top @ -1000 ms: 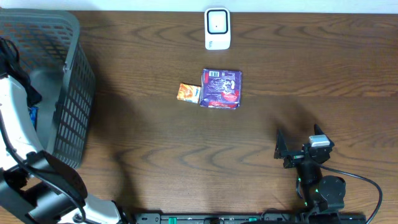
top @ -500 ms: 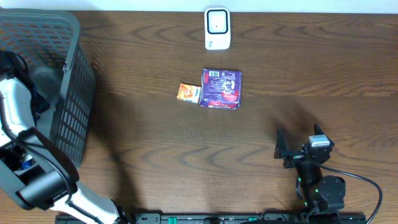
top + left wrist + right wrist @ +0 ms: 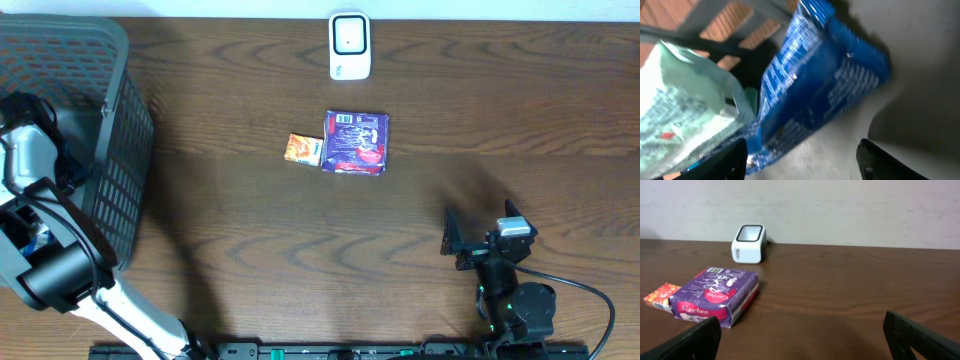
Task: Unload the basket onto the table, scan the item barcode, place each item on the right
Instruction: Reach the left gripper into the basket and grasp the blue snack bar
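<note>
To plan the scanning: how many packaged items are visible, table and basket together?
4. A purple pack and a small orange box lie side by side on the table; a blue bag and a pale green bag are in the basket. The basket may hide more.

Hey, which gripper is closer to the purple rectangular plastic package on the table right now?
Right. The right gripper is toward the near edge, rightward of the purple rectangular plastic package; the left gripper is inside the grey plastic basket at the far left.
</note>
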